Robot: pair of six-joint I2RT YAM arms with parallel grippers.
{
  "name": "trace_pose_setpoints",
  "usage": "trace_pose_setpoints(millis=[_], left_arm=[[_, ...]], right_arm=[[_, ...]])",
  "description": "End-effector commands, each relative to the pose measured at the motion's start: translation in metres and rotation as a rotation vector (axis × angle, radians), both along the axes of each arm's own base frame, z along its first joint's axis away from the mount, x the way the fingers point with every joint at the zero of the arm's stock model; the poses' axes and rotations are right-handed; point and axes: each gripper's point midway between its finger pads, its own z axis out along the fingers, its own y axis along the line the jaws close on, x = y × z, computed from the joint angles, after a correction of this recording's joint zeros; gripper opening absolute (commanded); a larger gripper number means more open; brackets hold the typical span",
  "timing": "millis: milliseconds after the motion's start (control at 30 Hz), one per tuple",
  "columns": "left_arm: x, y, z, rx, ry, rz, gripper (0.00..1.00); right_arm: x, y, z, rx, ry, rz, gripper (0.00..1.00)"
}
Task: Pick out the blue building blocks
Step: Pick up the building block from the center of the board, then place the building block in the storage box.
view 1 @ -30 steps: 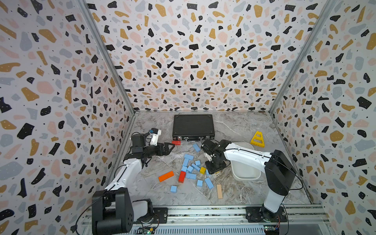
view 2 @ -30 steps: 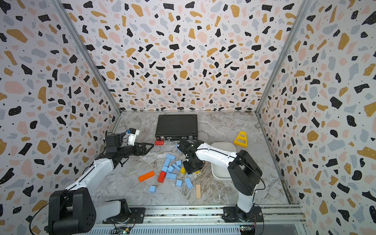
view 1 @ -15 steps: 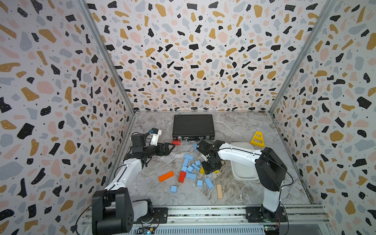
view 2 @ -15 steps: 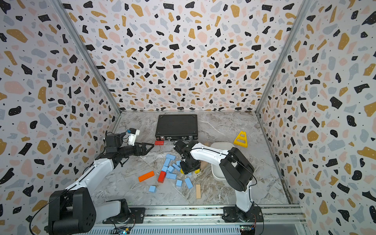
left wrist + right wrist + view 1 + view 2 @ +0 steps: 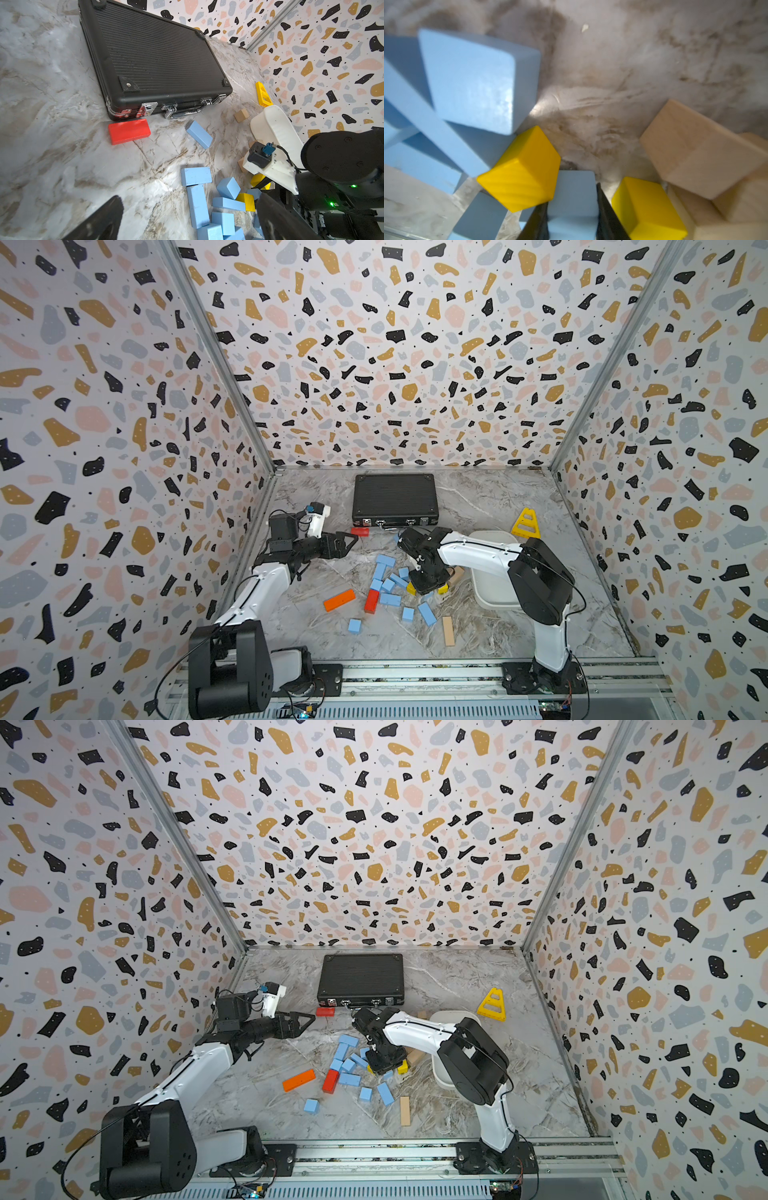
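Several light-blue building blocks (image 5: 390, 599) lie in a loose pile mid-table, seen in both top views (image 5: 349, 1079). My right gripper (image 5: 428, 587) points down into the pile's right edge. In the right wrist view it (image 5: 572, 220) is shut on a blue block (image 5: 574, 193), wedged between two yellow cubes (image 5: 521, 172). My left gripper (image 5: 349, 540) hovers open to the left of the pile. In the left wrist view its fingers (image 5: 99, 220) stand wide apart with nothing between them, above more blue blocks (image 5: 196, 175).
A shut black case (image 5: 395, 497) lies at the back, with a red block (image 5: 360, 531) in front of it. A white bin (image 5: 494, 597) stands right of the pile, a yellow triangle (image 5: 527, 523) behind it. Orange (image 5: 339, 600), red (image 5: 371, 600) and tan (image 5: 448, 630) blocks lie nearby.
My right gripper has sunk a little into the pile's right edge and its jaws have closed on a blue block. The left arm has not moved.
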Motion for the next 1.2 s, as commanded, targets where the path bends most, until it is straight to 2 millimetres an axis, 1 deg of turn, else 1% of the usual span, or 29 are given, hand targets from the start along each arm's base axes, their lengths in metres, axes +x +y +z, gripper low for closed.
trace_pose_setpoints(millis=[0, 67, 100, 167, 233, 300, 333, 367, 433, 500, 567, 633, 700, 800, 900, 1033, 1167], left_arm=[[0.0, -0.003, 0.003, -0.002, -0.027, -0.03, 1.0], [-0.002, -0.006, 0.005, -0.017, -0.033, -0.043, 1.0], [-0.004, -0.01, 0.007, -0.032, -0.034, -0.059, 1.0], [-0.01, -0.021, 0.01, -0.06, -0.037, -0.112, 1.0], [-0.018, -0.038, 0.012, -0.072, -0.04, -0.179, 1.0], [-0.027, -0.054, 0.012, -0.057, -0.052, -0.248, 1.0], [-0.031, -0.061, 0.011, -0.045, -0.059, -0.279, 1.0], [-0.034, -0.066, 0.009, -0.036, -0.061, -0.3, 1.0], [-0.036, -0.072, 0.007, -0.03, -0.057, -0.322, 1.0], [-0.037, -0.074, 0.005, -0.036, -0.047, -0.33, 1.0], [-0.038, -0.076, 0.004, -0.041, -0.038, -0.336, 1.0], [-0.038, -0.076, 0.004, -0.037, -0.041, -0.34, 1.0], [-0.039, -0.075, 0.004, -0.031, -0.044, -0.34, 1.0], [-0.04, -0.074, 0.005, -0.015, -0.056, -0.341, 1.0], [-0.039, -0.073, 0.004, -0.001, -0.064, -0.341, 1.0], [-0.039, -0.073, 0.002, 0.005, -0.057, -0.343, 1.0], [-0.039, -0.072, 0.0, 0.01, -0.054, -0.341, 1.0]], right_arm=[[0.014, 0.003, 0.027, 0.017, -0.075, 0.014, 0.26], [0.019, 0.001, 0.045, 0.031, -0.101, 0.019, 0.26], [0.023, -0.003, 0.055, 0.034, -0.116, 0.02, 0.26], [0.034, -0.018, 0.075, 0.036, -0.144, 0.0, 0.26], [0.048, -0.044, 0.096, 0.032, -0.173, -0.036, 0.27], [0.059, -0.076, 0.11, 0.016, -0.2, -0.08, 0.27], [0.064, -0.097, 0.113, 0.001, -0.204, -0.113, 0.27], [0.068, -0.113, 0.116, -0.009, -0.207, -0.144, 0.27], [0.076, -0.147, 0.117, -0.021, -0.204, -0.208, 0.28], [0.082, -0.171, 0.111, -0.028, -0.183, -0.26, 0.28], [0.09, -0.185, 0.1, -0.04, -0.155, -0.279, 0.28], [0.099, -0.191, 0.084, -0.039, -0.118, -0.287, 0.28], [0.108, -0.191, 0.071, -0.024, -0.088, -0.297, 0.29], [0.119, -0.19, 0.057, -0.016, -0.066, -0.303, 0.29], [0.127, -0.183, 0.045, 0.019, -0.052, -0.308, 0.29], [0.132, -0.175, 0.03, 0.048, -0.023, -0.31, 0.3], [0.137, -0.172, 0.023, 0.061, -0.028, -0.305, 0.31]])
